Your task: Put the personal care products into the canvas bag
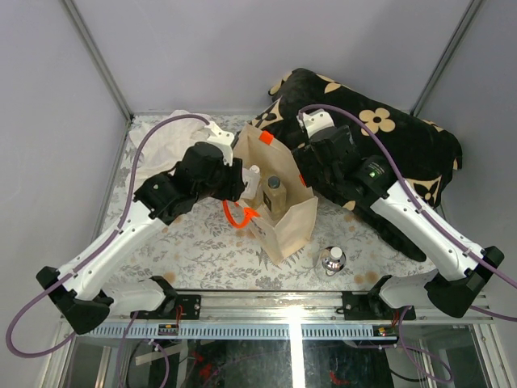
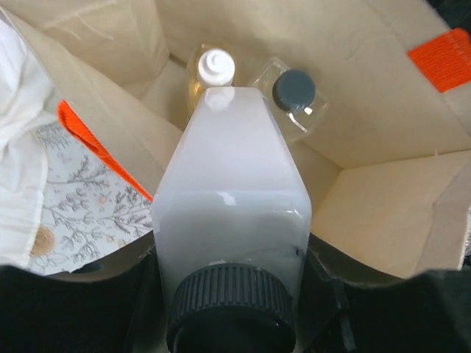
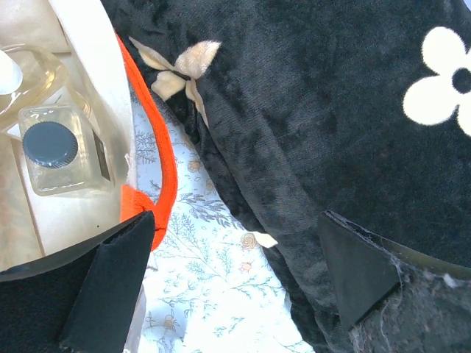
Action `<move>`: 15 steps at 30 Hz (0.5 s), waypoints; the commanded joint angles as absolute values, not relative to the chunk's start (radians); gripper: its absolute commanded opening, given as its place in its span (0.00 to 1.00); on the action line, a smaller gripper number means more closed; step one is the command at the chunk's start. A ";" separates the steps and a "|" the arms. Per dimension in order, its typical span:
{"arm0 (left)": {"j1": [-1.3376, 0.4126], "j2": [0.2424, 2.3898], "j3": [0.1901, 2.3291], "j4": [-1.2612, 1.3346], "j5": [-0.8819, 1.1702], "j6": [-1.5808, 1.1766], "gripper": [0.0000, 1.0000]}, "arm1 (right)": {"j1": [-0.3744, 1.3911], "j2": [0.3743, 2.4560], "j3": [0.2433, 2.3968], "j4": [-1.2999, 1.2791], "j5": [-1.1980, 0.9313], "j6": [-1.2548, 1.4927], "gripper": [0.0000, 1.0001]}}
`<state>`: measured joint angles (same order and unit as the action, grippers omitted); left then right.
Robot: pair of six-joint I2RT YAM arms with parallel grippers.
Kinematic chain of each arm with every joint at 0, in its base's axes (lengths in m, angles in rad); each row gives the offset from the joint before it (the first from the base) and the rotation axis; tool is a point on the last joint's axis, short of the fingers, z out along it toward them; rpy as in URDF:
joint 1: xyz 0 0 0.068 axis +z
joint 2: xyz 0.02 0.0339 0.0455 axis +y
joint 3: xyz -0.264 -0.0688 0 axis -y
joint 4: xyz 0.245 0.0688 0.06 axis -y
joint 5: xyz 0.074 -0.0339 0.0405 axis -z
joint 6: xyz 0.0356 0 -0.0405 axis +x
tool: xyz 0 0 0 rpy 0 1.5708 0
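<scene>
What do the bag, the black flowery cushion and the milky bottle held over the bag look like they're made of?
The canvas bag: stiff woven cloth, probably canvas, matte beige; it creases and stands by itself. The cushion: plush, velvety fabric; short black pile catches light. The whitish bottle: likely translucent plastic, smooth and slightly glossy; its dark cap is ribbed, probably hard plastic.

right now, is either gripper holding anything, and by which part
The left gripper is shut on the whitish bottle with a dark ribbed cap, gripped near its cap end, over the beige canvas bag. The right gripper is open, holding nothing.
</scene>
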<state>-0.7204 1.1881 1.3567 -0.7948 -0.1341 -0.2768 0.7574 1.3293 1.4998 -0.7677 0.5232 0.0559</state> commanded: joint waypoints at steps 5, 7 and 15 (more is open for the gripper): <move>-0.727 1.223 1.331 -0.663 -0.067 -0.369 0.00 | 0.761 1.310 1.505 -0.773 0.560 0.065 0.99; -0.727 1.249 1.351 -0.691 -0.061 -0.375 0.00 | 0.762 1.306 1.503 -0.779 0.571 0.066 0.99; -0.727 1.339 1.377 -0.680 -0.026 -0.388 0.00 | 0.762 1.303 1.495 -0.782 0.583 0.066 0.99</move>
<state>-0.7250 1.3201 1.3109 -0.8028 -0.0555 -0.3668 0.7574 1.3251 1.4872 -0.7826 0.5415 0.0578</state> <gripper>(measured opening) 0.472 0.993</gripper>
